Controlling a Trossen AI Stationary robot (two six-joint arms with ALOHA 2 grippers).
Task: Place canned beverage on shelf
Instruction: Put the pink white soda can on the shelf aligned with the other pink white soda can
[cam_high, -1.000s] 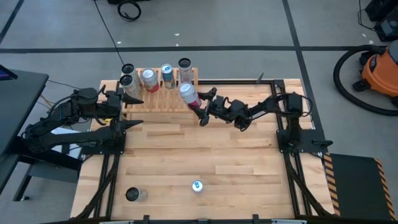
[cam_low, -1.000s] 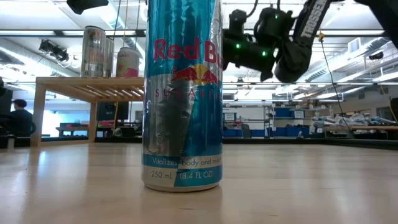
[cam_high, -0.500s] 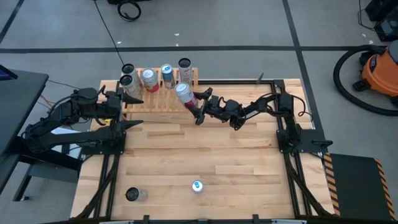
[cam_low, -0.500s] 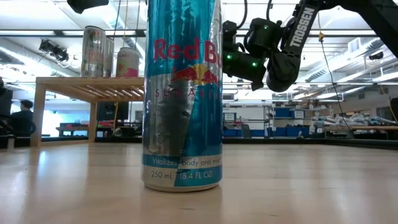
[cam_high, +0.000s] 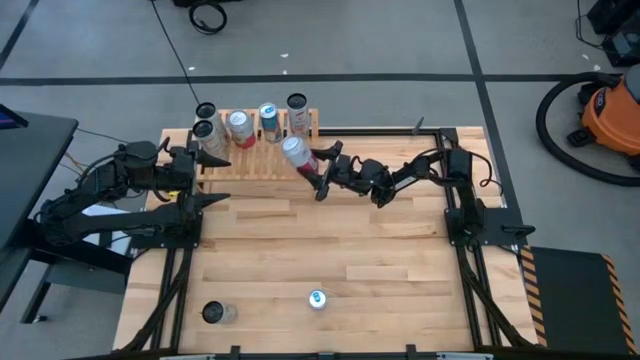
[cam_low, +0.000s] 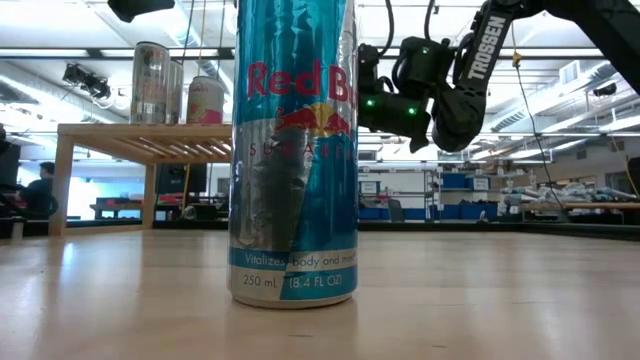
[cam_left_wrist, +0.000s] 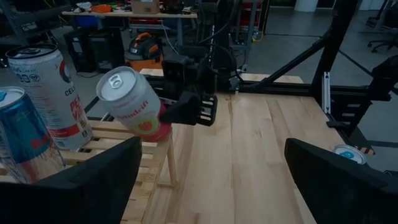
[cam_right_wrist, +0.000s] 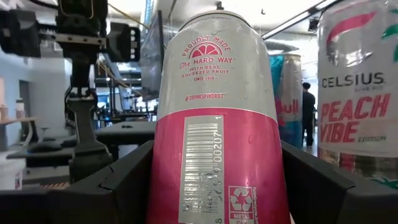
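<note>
Right gripper (cam_high: 318, 172) clamped, arm extended; left gripper (cam_high: 196, 178) wide.

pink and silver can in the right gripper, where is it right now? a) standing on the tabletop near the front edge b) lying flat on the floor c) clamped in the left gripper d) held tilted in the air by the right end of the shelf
d: the right gripper is shut on the pink and silver can, holding it tilted above the right end of the shelf, not yet set down.

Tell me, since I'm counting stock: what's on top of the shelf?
Five upright cans stand on the shelf; the right gripper holds a pink can tilted above its right end. Slats beneath that can are hidden.
</note>
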